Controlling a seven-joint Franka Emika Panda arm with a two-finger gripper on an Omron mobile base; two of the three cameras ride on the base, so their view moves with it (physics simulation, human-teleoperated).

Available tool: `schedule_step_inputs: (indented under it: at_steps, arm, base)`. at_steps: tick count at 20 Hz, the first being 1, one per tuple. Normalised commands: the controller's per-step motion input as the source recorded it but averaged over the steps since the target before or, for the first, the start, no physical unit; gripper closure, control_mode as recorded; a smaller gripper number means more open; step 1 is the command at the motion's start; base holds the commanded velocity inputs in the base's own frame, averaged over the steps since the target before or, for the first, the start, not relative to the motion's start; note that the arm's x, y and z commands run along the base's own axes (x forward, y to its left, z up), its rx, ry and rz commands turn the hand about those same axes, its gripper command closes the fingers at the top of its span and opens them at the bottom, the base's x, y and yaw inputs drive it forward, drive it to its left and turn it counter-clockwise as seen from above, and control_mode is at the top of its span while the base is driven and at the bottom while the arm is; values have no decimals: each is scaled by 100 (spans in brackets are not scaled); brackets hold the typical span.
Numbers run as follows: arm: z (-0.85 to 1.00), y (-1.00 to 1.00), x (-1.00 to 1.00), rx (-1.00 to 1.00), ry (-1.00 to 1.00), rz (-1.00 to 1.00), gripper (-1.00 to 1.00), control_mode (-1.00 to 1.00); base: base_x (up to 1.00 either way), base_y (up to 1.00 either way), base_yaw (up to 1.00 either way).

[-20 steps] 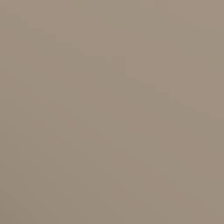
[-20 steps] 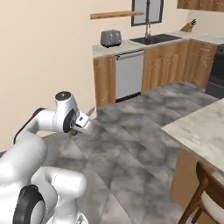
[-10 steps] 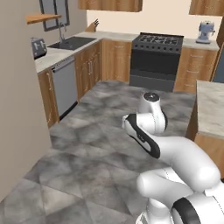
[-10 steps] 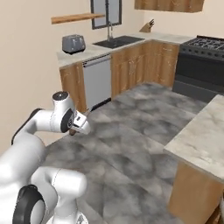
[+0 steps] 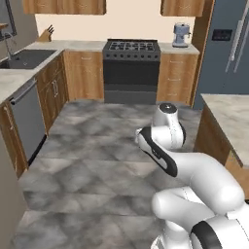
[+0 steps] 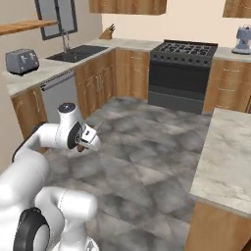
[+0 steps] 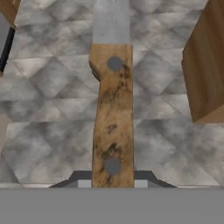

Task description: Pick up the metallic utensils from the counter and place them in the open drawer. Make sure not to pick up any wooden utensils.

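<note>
My gripper is shut on the knife, one of the metallic utensils. Its brown riveted handle runs up the hand view from between the dark fingertips, and the grey blade leaves the top edge. The knife hangs over grey floor tiles. In the right base view the gripper sits at the folded arm's end, the knife poking out beyond it. The marbled counter lies to the right and also shows in the left base view as the counter. Drawer, wooden utensils and other cutlery are out of view.
A black stove stands against the far wall, with a sink, a toaster and a dishwasher along the left wall. A fridge is at the back right. A brown wooden corner juts in at the hand view's right.
The whole picture has swung in both base views, so the base has turned: the stove is now central and the sink has slid left. The arm keeps its folded pose with the knife held.
</note>
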Motion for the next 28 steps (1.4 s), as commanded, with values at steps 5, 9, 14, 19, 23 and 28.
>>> schedule_step_inputs:
  at_steps: [5, 9, 14, 19, 23, 28]
  arm:
    - [0, 0, 0, 0, 0, 0, 100, 100]
    - [0, 0, 0, 0, 0, 0, 100, 100]
    - [0, 0, 0, 0, 0, 0, 100, 100]
    - [0, 0, 0, 0, 0, 0, 100, 100]
    - [0, 0, 0, 0, 0, 0, 100, 100]
    - [0, 0, 0, 0, 0, 0, 100, 100]
  base:
    - [100, 58, -49]
    - [100, 59, -47]
    - [100, 66, -50]
    - [99, 57, -52]
    - [78, 30, -27]
    - [88, 40, -20]
